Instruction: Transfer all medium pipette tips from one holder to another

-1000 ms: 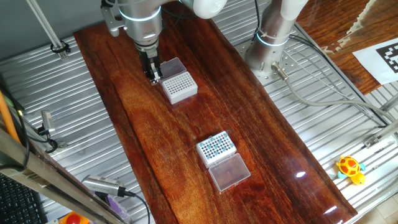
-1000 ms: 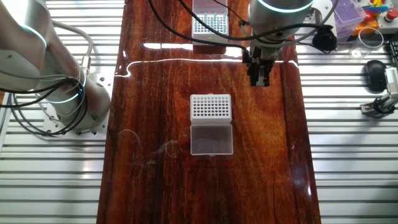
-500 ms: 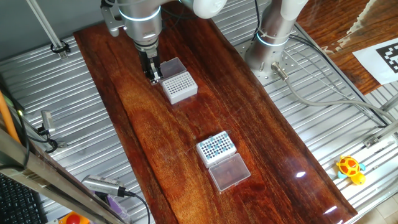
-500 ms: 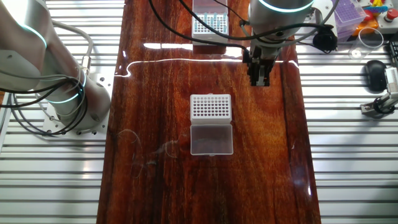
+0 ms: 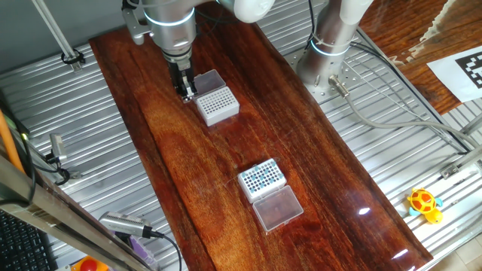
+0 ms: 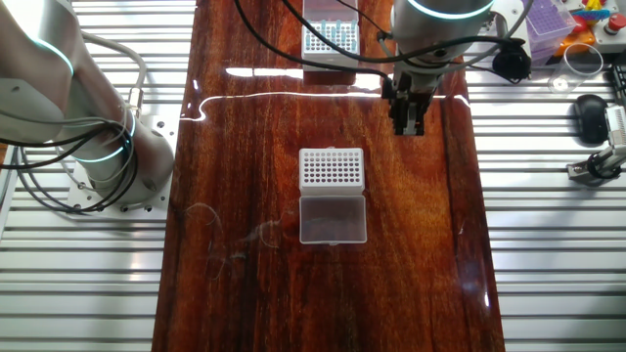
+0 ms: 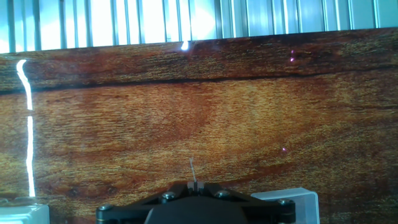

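A: Dark wooden board (image 5: 226,143) is running down the middle of a ribbed metal bench (image 5: 392,165), and everything for this job is sitting on it. What is lying where?

B: One white rack (image 5: 218,105) is sitting at the far end in one fixed view, its hole grid looking empty, with its clear lid (image 5: 206,80) hinged open behind it. A second white rack (image 5: 261,178) is sitting well apart from it, further down the board, and the medium pipette tips (image 5: 260,176) are showing there as teal dots in its grid.

A: And the gripper (image 5: 185,93)?

B: It is hanging just beside the empty rack, off one of its edges and not over the holes. In the other fixed view it is hovering between the two racks but off to one side. The jaws are looking closed or nearly so; whether a tip is pinched between them I cannot tell, though the hand view is showing a thin sliver poking out ahead of the fingers.

A: So which way is the work lying?

B: Along the length of the board: the teal tips are lying away from the gripper, on the opposite side from the empty rack. They are standing upright in their holes, long axis vertical, points down I would judge, so any pick is calling for a straight descent from above
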